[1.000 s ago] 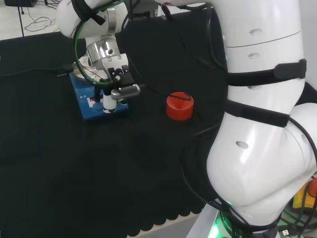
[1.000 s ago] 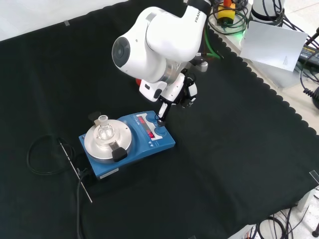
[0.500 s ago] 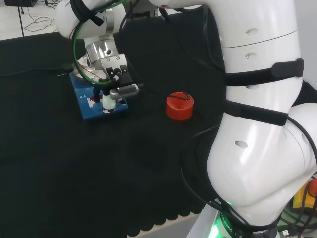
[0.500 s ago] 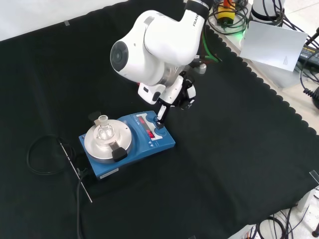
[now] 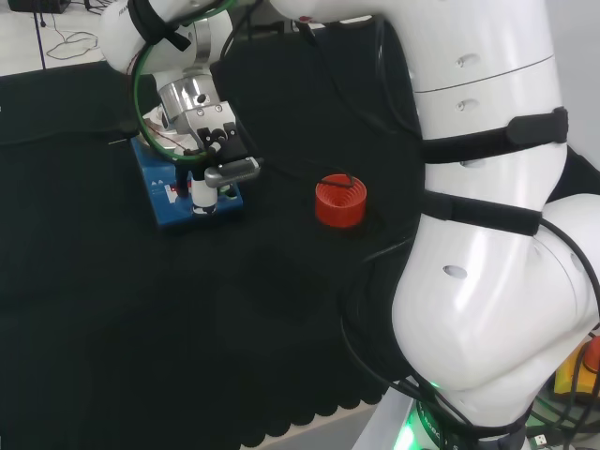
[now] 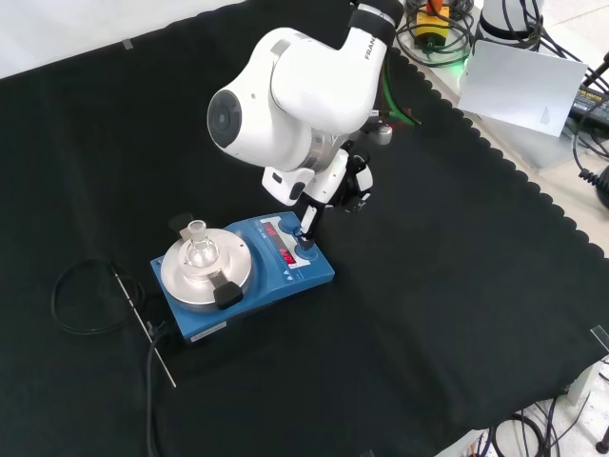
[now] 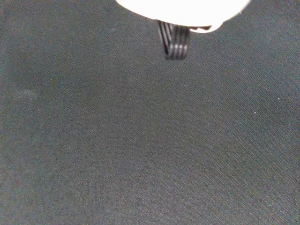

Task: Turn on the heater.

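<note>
A blue heater (image 6: 249, 276) sits at 8 o'clock in the front view; the hand (image 6: 328, 195), 2 nearly closed fingertips on its knob (image 6: 307, 253), looks empty.

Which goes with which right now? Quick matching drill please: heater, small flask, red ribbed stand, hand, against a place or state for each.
Things:
1. heater
2. small flask
3. red ribbed stand
4. hand

Places or states:
A. on the round metal plate
B. alone on the cloth, nothing on it
C. two fingertips down on the front-panel knob
D. blue, red display lit

Pairs: 1-D, 2-A, 3-B, 4-C
</note>
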`<state>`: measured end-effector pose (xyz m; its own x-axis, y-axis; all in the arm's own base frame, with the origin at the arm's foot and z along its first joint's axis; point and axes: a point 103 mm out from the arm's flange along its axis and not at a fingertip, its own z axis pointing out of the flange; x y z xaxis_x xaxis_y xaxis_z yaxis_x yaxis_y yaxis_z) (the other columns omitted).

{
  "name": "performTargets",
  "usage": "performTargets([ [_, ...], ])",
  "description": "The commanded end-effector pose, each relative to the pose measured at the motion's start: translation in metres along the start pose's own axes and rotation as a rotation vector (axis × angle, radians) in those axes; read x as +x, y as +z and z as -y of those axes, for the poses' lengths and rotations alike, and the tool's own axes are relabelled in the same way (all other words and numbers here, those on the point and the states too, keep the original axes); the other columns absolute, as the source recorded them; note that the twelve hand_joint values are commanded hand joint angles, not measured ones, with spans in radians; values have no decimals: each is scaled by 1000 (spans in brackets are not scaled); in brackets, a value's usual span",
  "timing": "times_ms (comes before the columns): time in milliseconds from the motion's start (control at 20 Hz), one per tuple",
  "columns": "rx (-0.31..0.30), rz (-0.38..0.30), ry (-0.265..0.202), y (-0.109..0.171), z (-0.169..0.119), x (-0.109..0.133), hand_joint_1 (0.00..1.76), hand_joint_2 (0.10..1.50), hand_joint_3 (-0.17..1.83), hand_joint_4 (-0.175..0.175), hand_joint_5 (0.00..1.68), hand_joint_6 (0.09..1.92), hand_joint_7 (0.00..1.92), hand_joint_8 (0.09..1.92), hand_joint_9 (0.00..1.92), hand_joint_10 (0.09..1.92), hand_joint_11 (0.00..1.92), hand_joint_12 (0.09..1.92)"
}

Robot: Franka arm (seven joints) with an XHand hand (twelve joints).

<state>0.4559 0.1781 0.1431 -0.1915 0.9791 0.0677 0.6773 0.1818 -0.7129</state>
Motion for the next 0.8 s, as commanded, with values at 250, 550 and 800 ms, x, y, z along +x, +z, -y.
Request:
performTargets([
  [250, 19, 11, 8, 0, -2, 0, 1427, 663, 1070, -112, 305, 333, 1688, 1480, 1735, 1368, 1264, 1282],
  [550, 23, 6, 5, -2, -2, -2, 1427, 662, 1071, -113, 310, 338, 1687, 1481, 1736, 1367, 1265, 1281],
  [800, 36, 9, 5, 0, -4, -6, 1427, 663, 1071, -113, 315, 343, 1686, 1480, 1736, 1366, 1266, 1280],
])
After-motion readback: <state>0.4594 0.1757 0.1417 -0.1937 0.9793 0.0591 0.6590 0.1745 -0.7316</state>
